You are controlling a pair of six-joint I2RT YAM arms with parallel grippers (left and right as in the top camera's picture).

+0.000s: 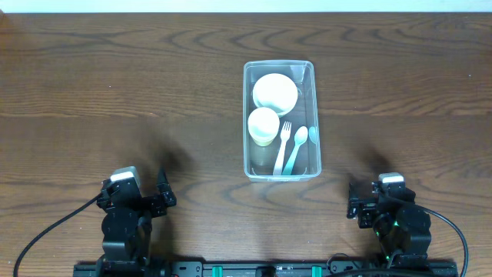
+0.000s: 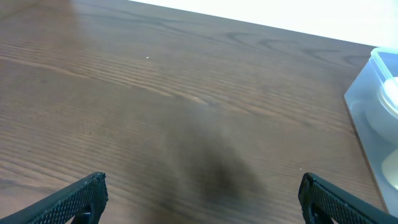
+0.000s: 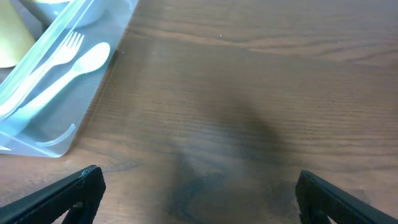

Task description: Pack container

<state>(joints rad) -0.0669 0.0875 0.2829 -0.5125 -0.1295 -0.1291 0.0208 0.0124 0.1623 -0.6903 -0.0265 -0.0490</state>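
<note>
The clear container (image 1: 248, 115) stands at the table's middle, slightly right. Inside it lie a white bowl (image 1: 275, 91), a pale yellow cup (image 1: 263, 126), a white fork (image 1: 283, 146) and a white spoon (image 1: 297, 148). My left gripper (image 1: 159, 196) is open and empty near the front left edge, far from the container. My right gripper (image 1: 354, 201) is open and empty near the front right edge. The left wrist view shows the container's corner (image 2: 367, 106) at far right. The right wrist view shows the container (image 3: 56, 134) with the fork (image 3: 56, 59) and spoon (image 3: 78, 65) at upper left.
The dark wooden table (image 1: 115, 92) stretches around the container on all sides. The arm bases sit along the front edge. A pale wall strip borders the table's far edge.
</note>
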